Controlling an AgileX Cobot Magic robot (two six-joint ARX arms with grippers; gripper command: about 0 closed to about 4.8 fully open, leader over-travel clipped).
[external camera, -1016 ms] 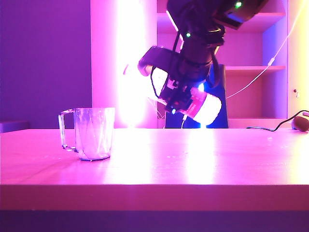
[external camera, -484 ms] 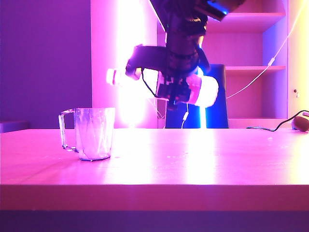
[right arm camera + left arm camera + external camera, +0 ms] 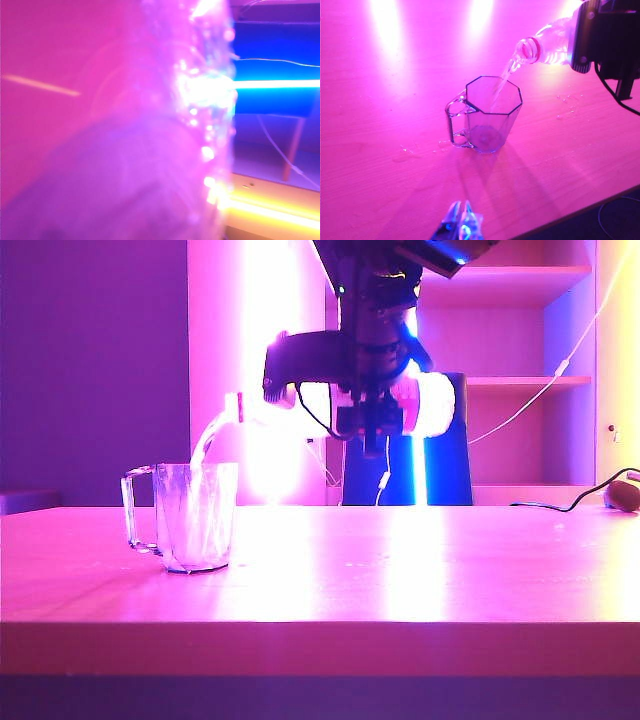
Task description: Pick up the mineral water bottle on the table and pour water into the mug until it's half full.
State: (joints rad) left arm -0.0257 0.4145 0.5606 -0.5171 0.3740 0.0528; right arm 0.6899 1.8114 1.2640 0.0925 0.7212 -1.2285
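Clear bottle (image 3: 420,405) lying level in right gripper (image 3: 368,420), fingers clamping it, pouring water (image 3: 207,437) into mug (image 3: 190,515); left gripper (image 3: 460,222) hovering pinched together, holding nothing.

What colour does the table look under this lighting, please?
Pink-magenta, with bright glare streaks on the flat table top; the left wrist view shows it best.

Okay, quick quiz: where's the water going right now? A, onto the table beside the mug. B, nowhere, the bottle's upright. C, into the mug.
C: the right claw holds the mineral water bottle tipped, and the water streams into the mug.
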